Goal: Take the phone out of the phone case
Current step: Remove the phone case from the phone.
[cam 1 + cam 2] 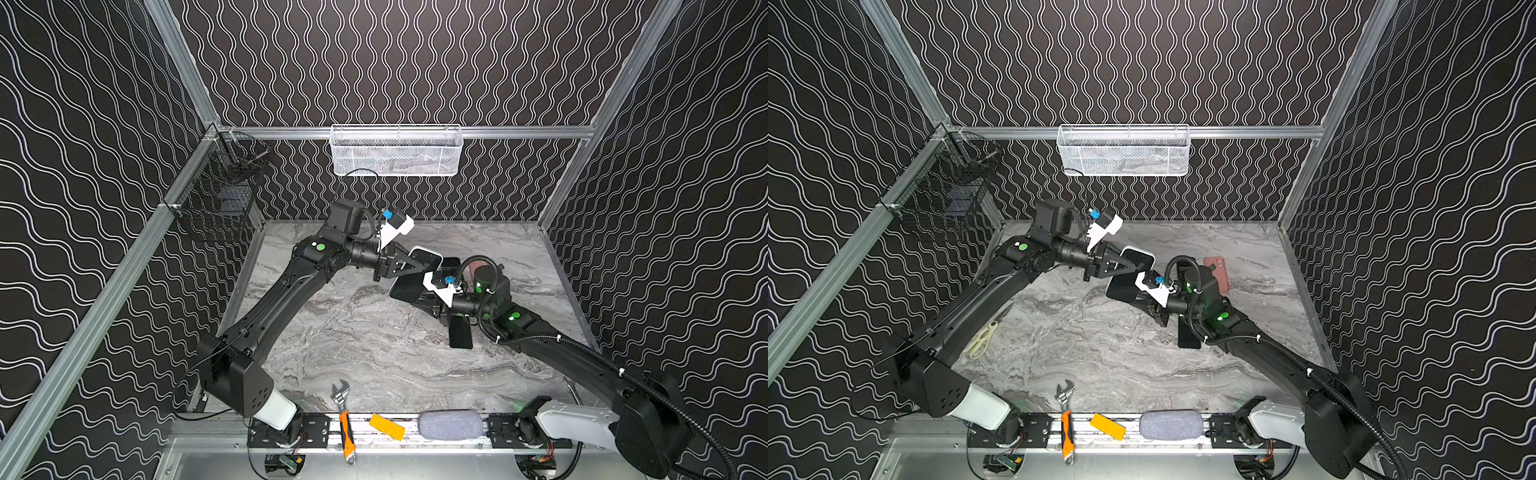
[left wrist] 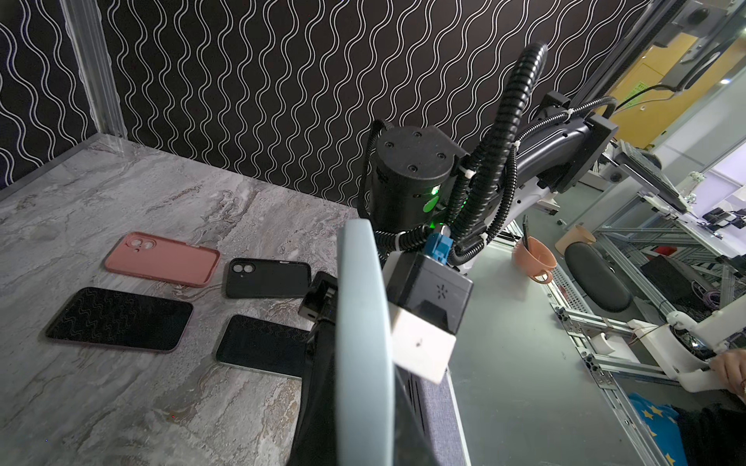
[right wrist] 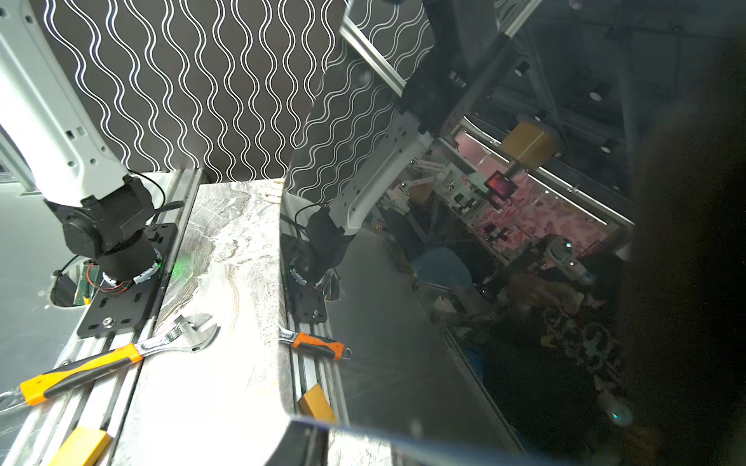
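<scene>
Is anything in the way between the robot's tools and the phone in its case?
Nothing visible is. The left tool grips the cased phone up in the air, and the right tool is close beside the phone's near end, with no other thing between them.

The wrench (image 1: 343, 415) lies across the front edge of the table (image 1: 374, 353) — just right of it a block (image 1: 387, 426), then a padded pouch (image 1: 451, 424). Behind it the cased phone (image 1: 407, 289) is up off the table; farther behind hangs a mesh basket (image 1: 397, 151).
</scene>
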